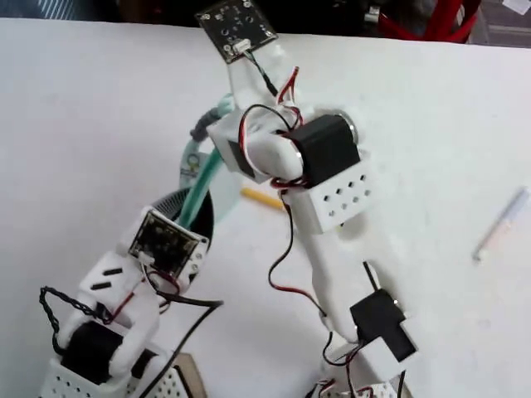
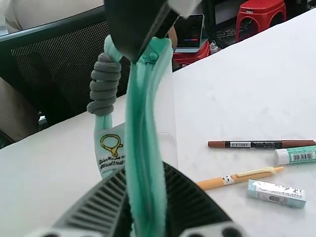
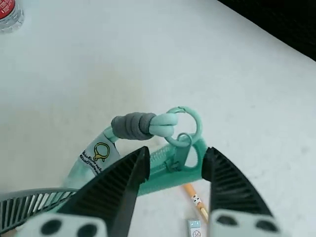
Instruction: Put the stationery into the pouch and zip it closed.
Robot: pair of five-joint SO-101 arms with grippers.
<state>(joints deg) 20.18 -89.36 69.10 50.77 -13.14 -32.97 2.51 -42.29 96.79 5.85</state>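
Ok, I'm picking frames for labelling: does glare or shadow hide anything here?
High view: the white table glares, so the pale pen barely stands out, and the arms cover most of the pouch. Left wrist view: even light on the brown pen. Right wrist view: no hard shadows around the pouch.

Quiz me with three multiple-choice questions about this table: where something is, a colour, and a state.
1. The pouch's zip band is: A red, B mint green, C black.
2. The orange pen lies: A inside the pouch, B on the table, C in a gripper.
3. The right gripper is: A open, B shut on a pen, C shut on an eraser.
Answers: B, the band looks mint green; B, it rests on the table beside the brown pen; A, its jaws stand apart either side of the zip pull.
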